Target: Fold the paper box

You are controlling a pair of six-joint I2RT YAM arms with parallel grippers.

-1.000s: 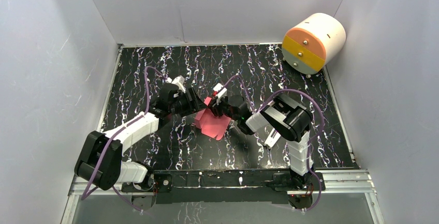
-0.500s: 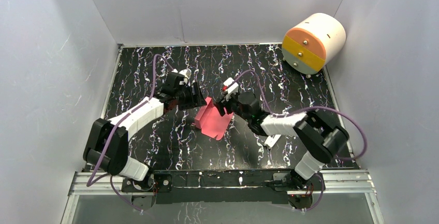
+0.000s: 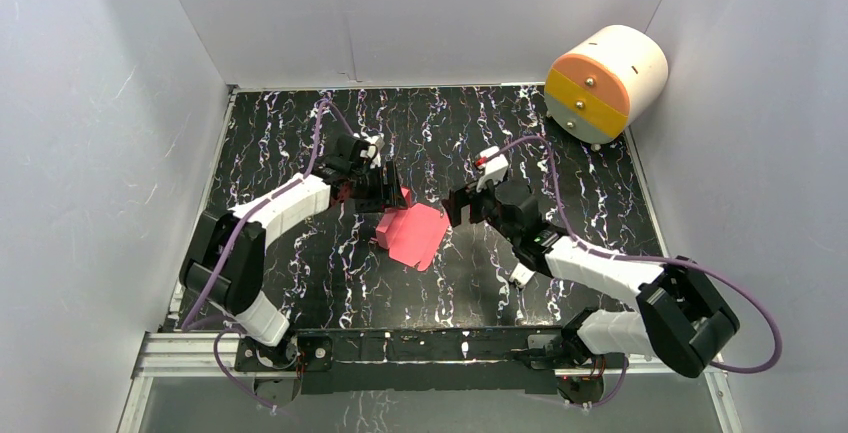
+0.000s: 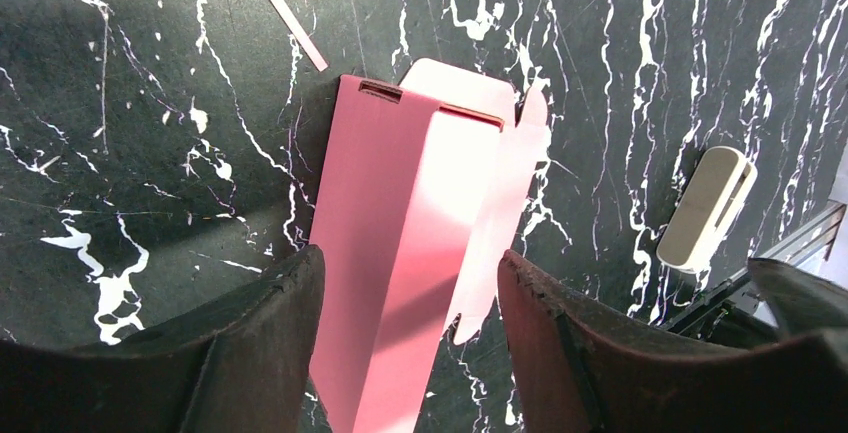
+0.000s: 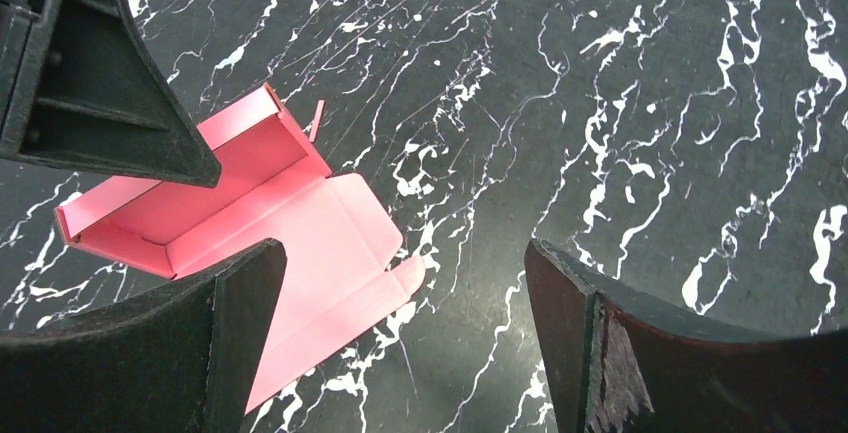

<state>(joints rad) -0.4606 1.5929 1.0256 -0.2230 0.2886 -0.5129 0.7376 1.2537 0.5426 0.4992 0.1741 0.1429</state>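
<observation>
Pincers (image 4: 410, 258) (image 5: 400, 248) open, empty, near paper box (image 3: 412, 235)

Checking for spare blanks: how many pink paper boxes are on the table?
1. The paper box lies partly folded in the middle of the table. Only a thin loose strip lies beside it; small scraps could be hidden.

High rear overhead view, wrist views close, looking down; all share paper box (image 3: 412, 235)
</observation>
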